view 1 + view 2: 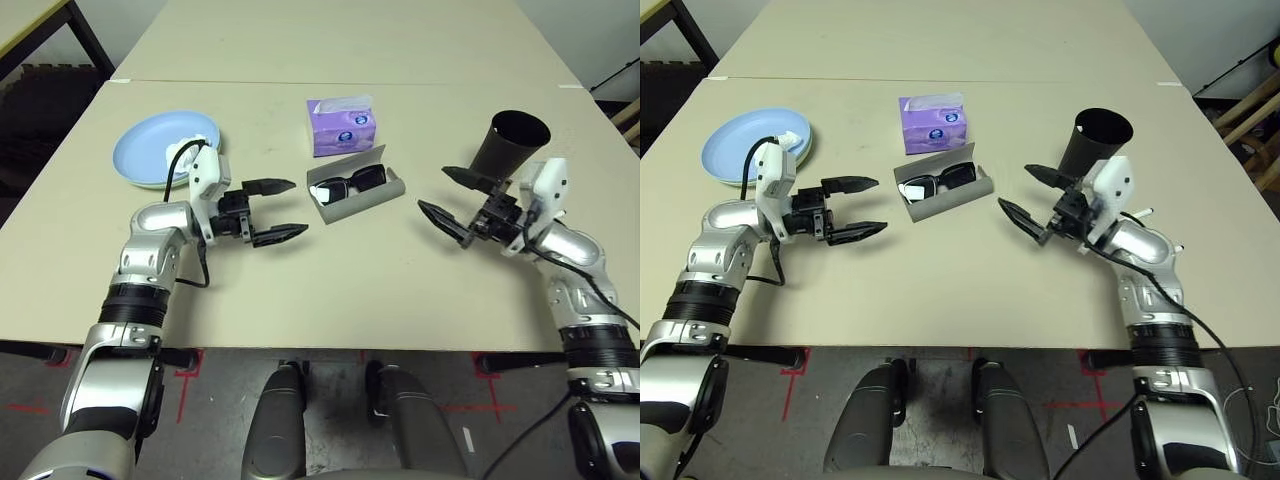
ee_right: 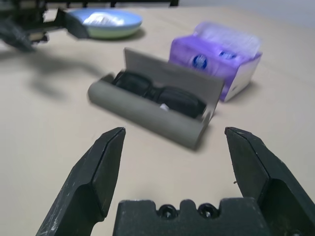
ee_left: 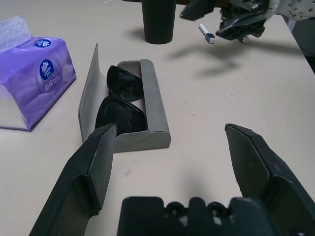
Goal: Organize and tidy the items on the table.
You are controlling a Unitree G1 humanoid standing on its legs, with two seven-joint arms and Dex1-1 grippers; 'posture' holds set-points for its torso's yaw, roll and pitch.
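So there's this big matte beige table (image 1: 330,290) on a grey floor (image 1: 220,400) with red tape marks (image 1: 182,398), left gripper (image 1: 278,212) and right gripper (image 1: 445,198) over it, both wide open, 0 things held. Light blue plate (image 1: 152,146) is just beyond the left one, glasses case (image 1: 370,199) between the 2.

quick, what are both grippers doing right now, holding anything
Left gripper: open, empty, above the table left of the grey glasses case.
Right gripper: open, empty, between that case and the black cup.
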